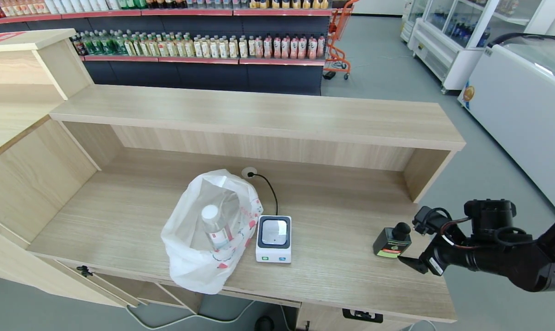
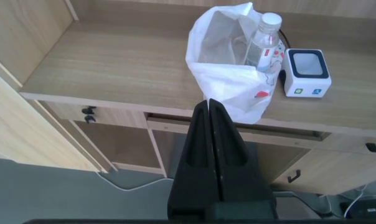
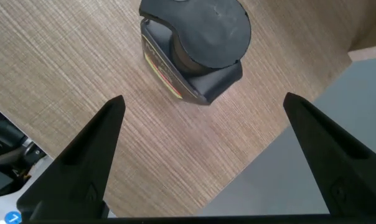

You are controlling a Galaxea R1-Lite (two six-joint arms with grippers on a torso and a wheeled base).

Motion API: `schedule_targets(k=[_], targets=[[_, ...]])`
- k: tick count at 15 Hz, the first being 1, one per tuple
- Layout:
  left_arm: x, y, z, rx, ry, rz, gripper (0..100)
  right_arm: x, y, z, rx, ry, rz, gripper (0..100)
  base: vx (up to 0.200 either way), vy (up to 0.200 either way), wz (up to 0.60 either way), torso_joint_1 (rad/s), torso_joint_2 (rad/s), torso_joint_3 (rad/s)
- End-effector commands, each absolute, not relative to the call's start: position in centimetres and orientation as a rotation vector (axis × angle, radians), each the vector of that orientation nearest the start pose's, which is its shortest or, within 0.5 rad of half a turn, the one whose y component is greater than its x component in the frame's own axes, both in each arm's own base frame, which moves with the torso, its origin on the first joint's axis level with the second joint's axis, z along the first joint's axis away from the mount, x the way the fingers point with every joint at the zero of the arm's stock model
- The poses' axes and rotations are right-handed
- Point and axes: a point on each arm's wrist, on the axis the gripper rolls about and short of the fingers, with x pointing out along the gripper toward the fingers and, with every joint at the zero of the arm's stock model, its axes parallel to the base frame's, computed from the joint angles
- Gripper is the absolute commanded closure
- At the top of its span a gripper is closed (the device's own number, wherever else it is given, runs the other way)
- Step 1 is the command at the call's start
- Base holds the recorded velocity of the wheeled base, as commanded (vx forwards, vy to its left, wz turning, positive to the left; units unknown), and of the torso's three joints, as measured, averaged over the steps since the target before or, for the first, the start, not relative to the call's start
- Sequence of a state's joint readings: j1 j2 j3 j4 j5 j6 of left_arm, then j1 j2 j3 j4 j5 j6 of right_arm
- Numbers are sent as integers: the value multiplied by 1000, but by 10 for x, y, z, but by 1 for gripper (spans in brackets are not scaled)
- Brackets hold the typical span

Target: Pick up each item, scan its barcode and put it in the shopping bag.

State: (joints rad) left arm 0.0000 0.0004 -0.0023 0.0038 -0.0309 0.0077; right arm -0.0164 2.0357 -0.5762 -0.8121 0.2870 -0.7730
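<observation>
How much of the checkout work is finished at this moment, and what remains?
Done: one clear bottle stands in the white bag. In hand: nothing yet; the right arm's jaws are open, just short of the small dark bottle on the counter. Left: grasp it, show it to the scanner, put it in the bag. The left arm's jaws are shut.
</observation>
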Motion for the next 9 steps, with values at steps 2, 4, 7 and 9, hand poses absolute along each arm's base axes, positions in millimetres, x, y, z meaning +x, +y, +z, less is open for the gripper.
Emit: schedule_targets(k=[2,4,7,9], targets=[[-23,-1,76,8,3,-31,100,321,5,31,-643,517,511,0,0,0,0,0,0,0],[-23,-1,76,8,1,-31,100,327,9,27,-645,514,520,0,0,0,0,0,0,0],[-23,-1,76,8,1,-31,100,335,14,21,-650,512,535,100,0,0,0,0,0,0],[-23,-1,76,8,3,-31,100,340,19,18,-655,507,547,100,0,0,0,0,0,0]])
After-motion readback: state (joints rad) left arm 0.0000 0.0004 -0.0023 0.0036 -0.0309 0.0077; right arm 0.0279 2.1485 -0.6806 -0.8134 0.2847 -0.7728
